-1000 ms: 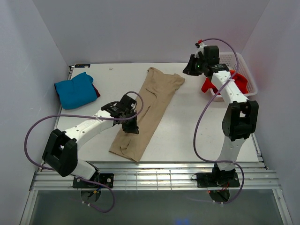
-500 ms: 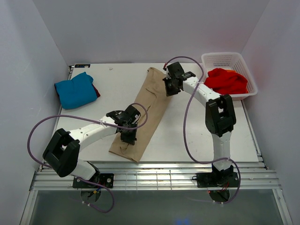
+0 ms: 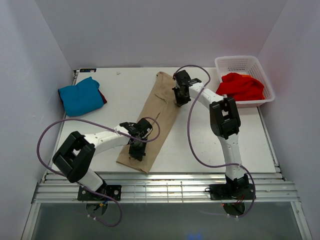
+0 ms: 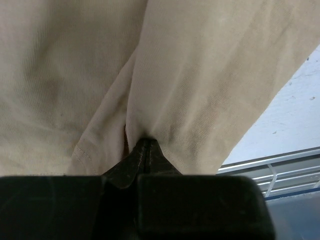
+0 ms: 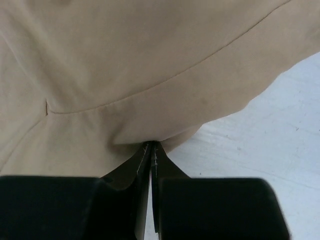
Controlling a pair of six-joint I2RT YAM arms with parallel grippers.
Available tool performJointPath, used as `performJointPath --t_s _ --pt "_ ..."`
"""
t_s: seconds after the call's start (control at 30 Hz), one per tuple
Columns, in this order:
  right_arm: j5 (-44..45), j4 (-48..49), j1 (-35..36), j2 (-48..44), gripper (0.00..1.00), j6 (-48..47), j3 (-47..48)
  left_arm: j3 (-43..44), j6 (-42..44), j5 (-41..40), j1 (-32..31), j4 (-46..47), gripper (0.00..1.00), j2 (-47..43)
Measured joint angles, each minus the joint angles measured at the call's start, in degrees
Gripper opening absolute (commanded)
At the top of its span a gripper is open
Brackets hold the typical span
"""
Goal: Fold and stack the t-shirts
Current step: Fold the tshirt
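Top external: tan-beige t-shirt [image 3: 159,112] lies on the desk [image 3: 125,85] as a long narrow strip, running diagonally from far centre toward the near edge.
Left tool [image 3: 136,151]: my fingers are pressed together on the strip's near end. The left wrist view shows a pleat of tan cloth pinched at the tips.
Right tool [image 3: 178,98]: pinching the strip's far end at its right edge. The right wrist view shows cloth caught between the closed tips, with bare desk just beside.
Teal-blue t-shirt [image 3: 80,96]: folded, at the far left of the desk.
Dark red t-shirt [image 3: 102,96]: only a sliver shows under the teal one; I read it as the stack's base.
Bright red t-shirt [image 3: 242,86]: bunched in the white basket [image 3: 240,61] at the far right, unfolded.
Done: two stacked by my read; tan folded lengthwise.
Left: cross-fold tan end to end and move it onto the stack. Then pull, fold and stack the bright red.
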Motion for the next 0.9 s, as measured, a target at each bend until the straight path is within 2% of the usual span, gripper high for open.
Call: performJointPath --t_s 0.27,0.53,0.9 --pt "1.9 -1.0 0.1 4.6 0.08 0.0 7.3 2.1 0.0 1.4 -1.9 0.2 0.00 2.4" --pt "2.8 -1.0 0.0 8.6 0.08 0.5 13.6 9.6 -1.3 5.9 -4.5 0.9 0.00 9.8" --pt "-0.7 -0.2 -1.6 10.3 0.08 1.3 16.3 17.1 -5.1 7.8 -8.5 4.3 0.00 15.8"
